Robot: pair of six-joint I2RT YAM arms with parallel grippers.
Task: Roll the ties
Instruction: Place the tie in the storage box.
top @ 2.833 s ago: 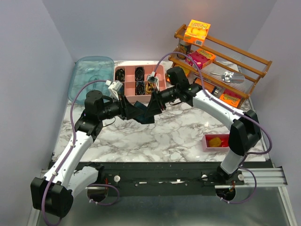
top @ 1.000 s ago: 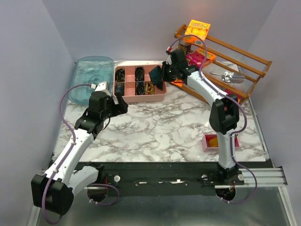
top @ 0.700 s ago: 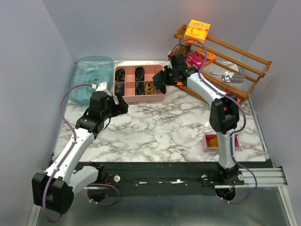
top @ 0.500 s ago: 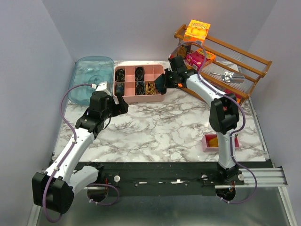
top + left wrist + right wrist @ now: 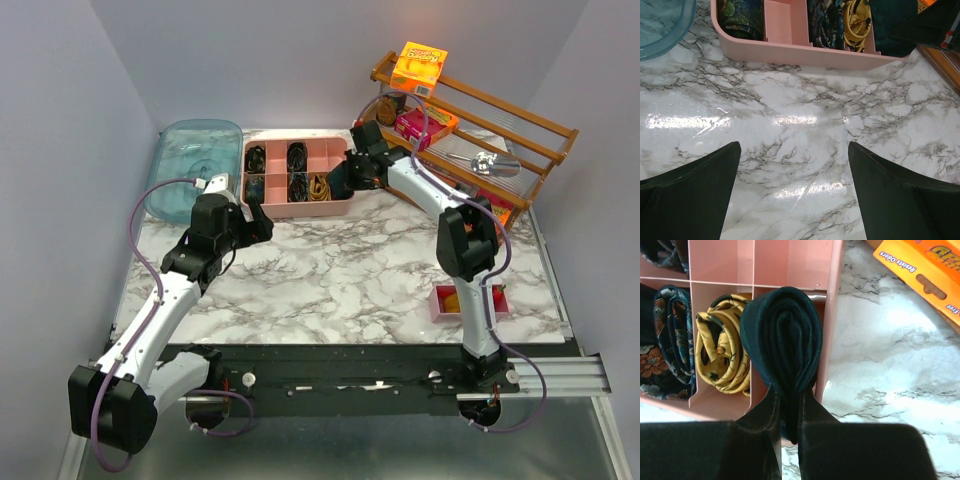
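Though unclear from above, right gripper (image 5: 790, 402) clamps a rolled tie (image 5: 781, 335); left gripper (image 5: 792, 150) gapes empty.

One pink organizer (image 5: 300, 209), one yellow tie coil (image 5: 725, 360) inside, one blue tub (image 5: 195, 165), one rack (image 5: 480, 101)

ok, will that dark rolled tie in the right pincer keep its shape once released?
Probably soft: the dark rolled tie bulges into a teardrop above the right pincer. Likely to loosen on release, as nothing visibly binds the coil. The yellow coil sits slack but contained by the pink tray walls, so a compartment should hold it.
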